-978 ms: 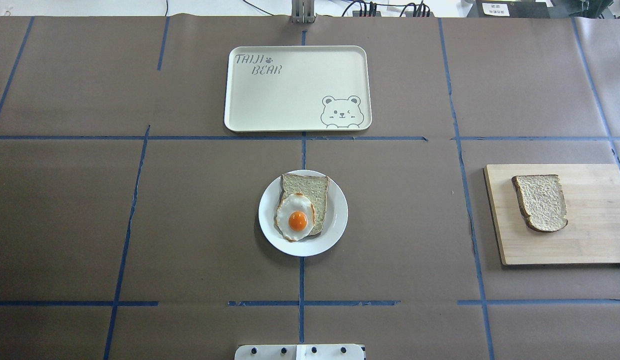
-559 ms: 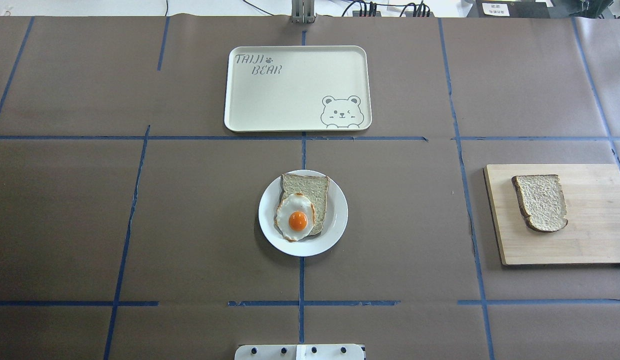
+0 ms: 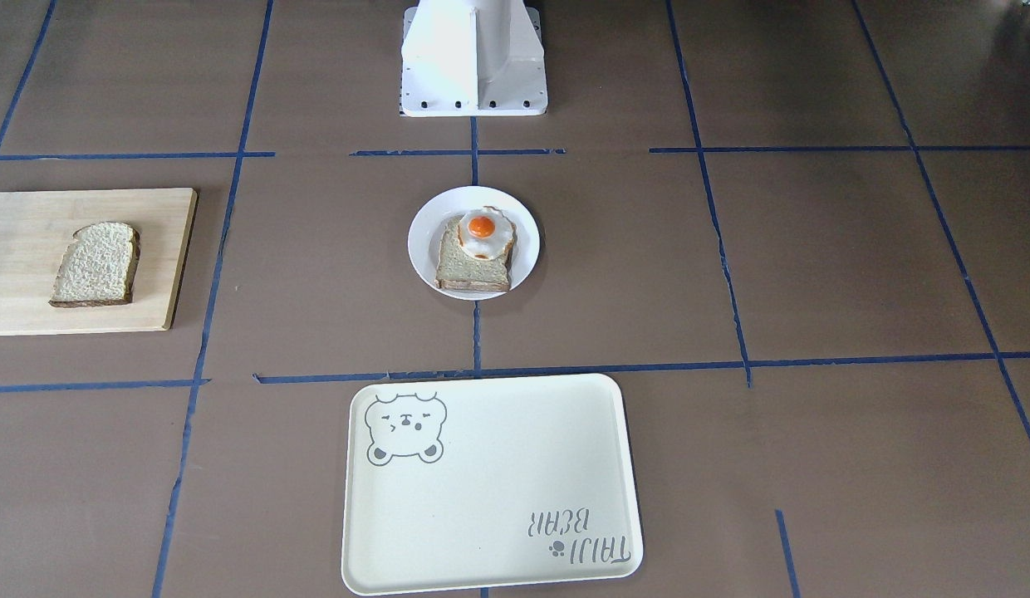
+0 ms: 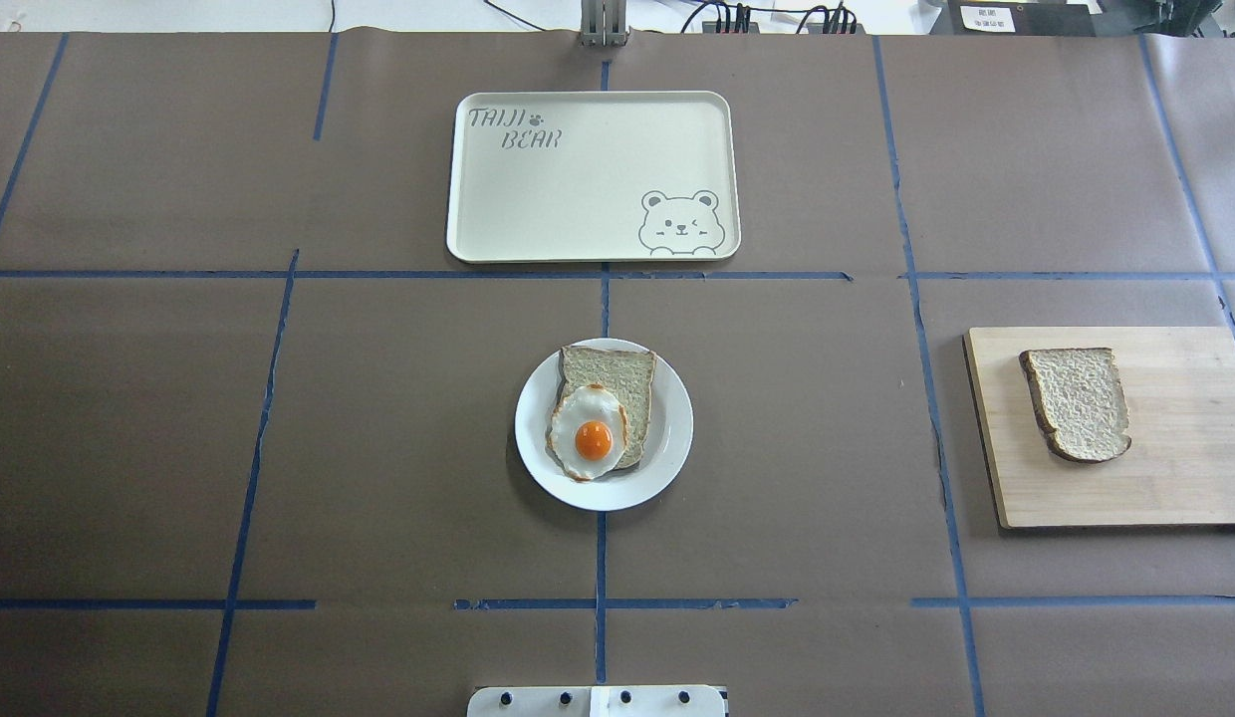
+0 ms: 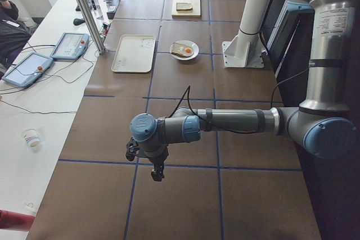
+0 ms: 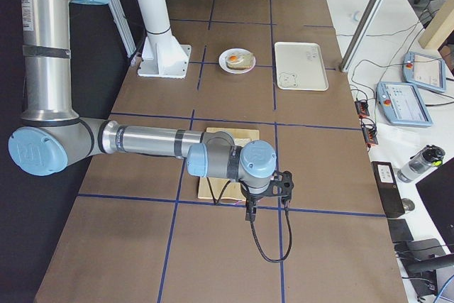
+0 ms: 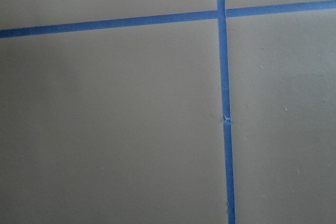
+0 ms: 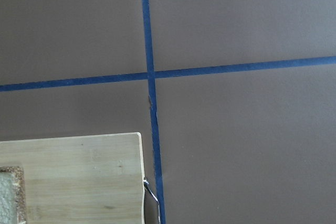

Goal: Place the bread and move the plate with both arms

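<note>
The bread [image 4: 1079, 403] lies flat on a wooden board [image 4: 1175, 478] at the right of the table; it also shows in the front view [image 3: 95, 264], and its corner shows in the right wrist view [image 8: 7, 195]. The white plate [image 4: 670, 438] sits mid-table and carries a tan slice [image 4: 617, 376] with a fried egg [image 4: 590, 434] on top. Both arms show only in the side views. The left gripper [image 5: 157, 171] hangs over bare table far from the plate. The right gripper [image 6: 250, 211] hangs beside the board's outer end. Both grippers are open.
A cream bear tray [image 4: 588, 179] lies beyond the plate, empty. The robot's white base [image 3: 473, 58] stands on the near side of the plate. Blue tape lines cross the brown table. Teach pendants [image 5: 70, 45] and cables lie on the operators' side.
</note>
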### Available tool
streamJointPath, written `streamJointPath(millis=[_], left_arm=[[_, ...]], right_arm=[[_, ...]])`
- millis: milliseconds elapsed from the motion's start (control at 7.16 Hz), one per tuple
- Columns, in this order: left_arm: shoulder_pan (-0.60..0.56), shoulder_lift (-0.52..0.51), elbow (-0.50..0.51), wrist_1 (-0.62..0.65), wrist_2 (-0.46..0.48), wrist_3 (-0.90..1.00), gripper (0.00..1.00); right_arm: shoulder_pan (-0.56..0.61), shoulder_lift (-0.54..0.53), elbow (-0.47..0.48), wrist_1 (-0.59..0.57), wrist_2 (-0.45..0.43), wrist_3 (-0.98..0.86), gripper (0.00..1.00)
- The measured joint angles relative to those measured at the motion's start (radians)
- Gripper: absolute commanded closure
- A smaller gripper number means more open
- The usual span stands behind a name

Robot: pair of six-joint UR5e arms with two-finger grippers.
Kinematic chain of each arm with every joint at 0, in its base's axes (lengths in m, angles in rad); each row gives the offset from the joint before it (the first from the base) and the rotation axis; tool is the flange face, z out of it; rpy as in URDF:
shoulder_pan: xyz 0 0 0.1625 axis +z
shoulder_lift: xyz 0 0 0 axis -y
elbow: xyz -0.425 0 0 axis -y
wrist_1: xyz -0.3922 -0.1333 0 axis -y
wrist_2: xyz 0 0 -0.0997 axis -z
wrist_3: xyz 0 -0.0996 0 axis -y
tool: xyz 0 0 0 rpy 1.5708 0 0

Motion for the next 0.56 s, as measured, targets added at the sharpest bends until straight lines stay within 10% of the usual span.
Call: streamJointPath(millis=[559], left_arm=[[0.001,0.0,0.002,-0.02,-0.022,-0.004,0.0]], right_arm=[[-0.055,0.045,0.04,0.019,0.032,0.041,0.0]])
